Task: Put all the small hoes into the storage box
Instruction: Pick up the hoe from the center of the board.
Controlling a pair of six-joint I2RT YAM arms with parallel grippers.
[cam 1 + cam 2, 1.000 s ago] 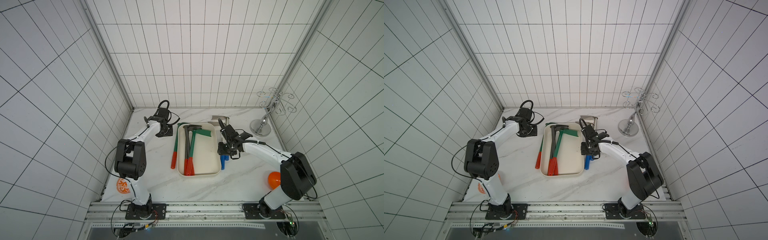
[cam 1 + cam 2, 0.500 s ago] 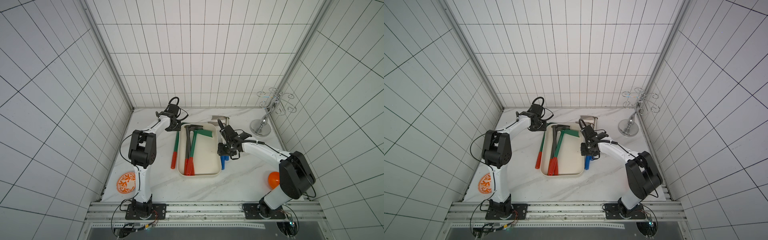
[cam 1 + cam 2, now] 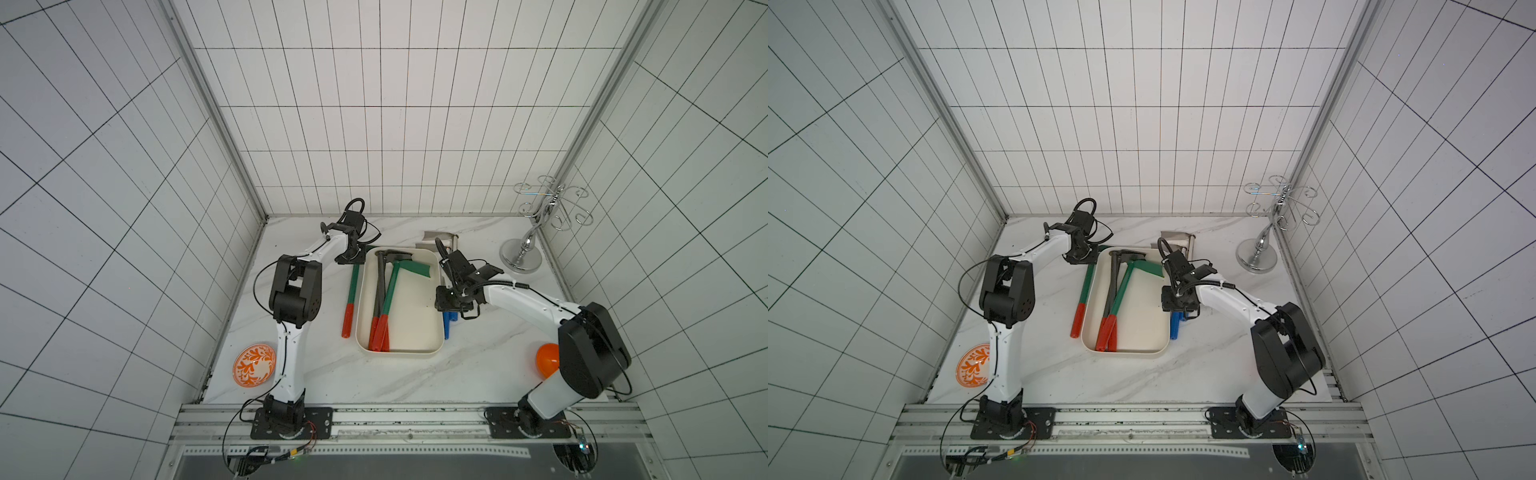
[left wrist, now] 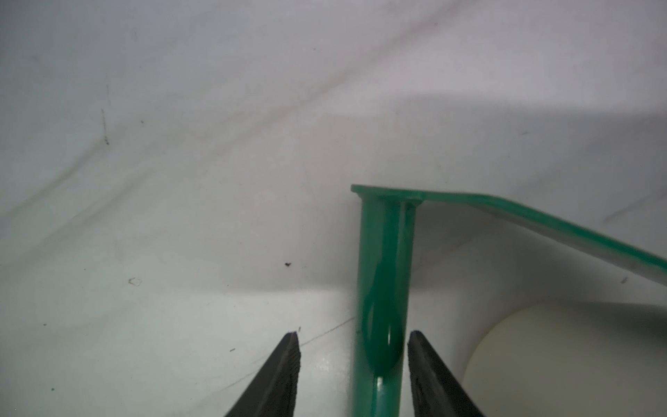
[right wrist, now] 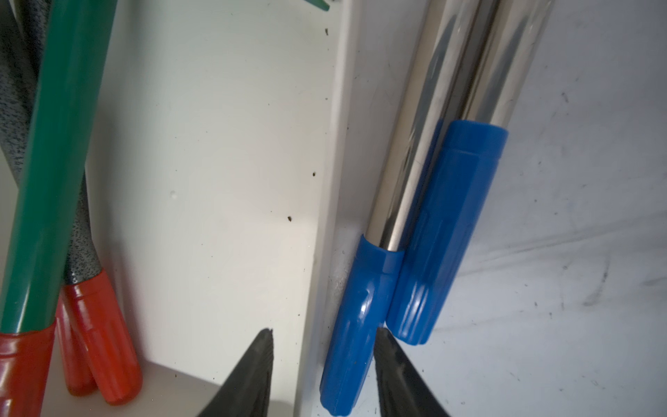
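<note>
Bench: white marble-look top point(image 3: 478, 365) between white tiled walls, carrying everything below.
Left arm: white-and-black arm point(image 3: 296, 295) stretched to the far end of the small hoe. Its jaws stand open astride the green shaft just below the head. One finger point(image 4: 433, 372) is just beside the shaft and the other is apart from it, so nothing is clamped.
Right arm: white-and-black arm point(image 3: 532, 301) bent over the box's right wall. Its jaws are partly open and hold nothing. One finger point(image 5: 249, 372) is above the box floor and the other is at the blue grips, with the wall and one grip between them.
Storage box: shallow cream-white plastic rectangular tray point(image 3: 415, 320) with rounded corners, mid-bench, seen in both top views.
Small hoe: green-shafted metal hoe with a red grip point(image 3: 352, 291). It lies flat on the bench outside the box, just beside its left wall, grip toward the near edge. Its flat blade juts sideways toward the box's rounded corner.
Hoes in box: two speckled grey-shafted hoes point(image 3: 379, 286) and a second green-shafted hoe point(image 3: 390, 291) cross one another, their red grips together in the near left corner.
Blue-grip tools: two chrome-shafted tools with blue plastic grips point(image 5: 415, 144), side by side on the bench, just beside the box's right wall.
Stand: shiny silver metal stand with curled hooks point(image 3: 523, 257) in the far right corner.
Plate: round orange-and-white patterned plate point(image 3: 254, 365) near the left wall.
Orange object: round and orange point(image 3: 546, 359), partly hidden behind the right arm.
</note>
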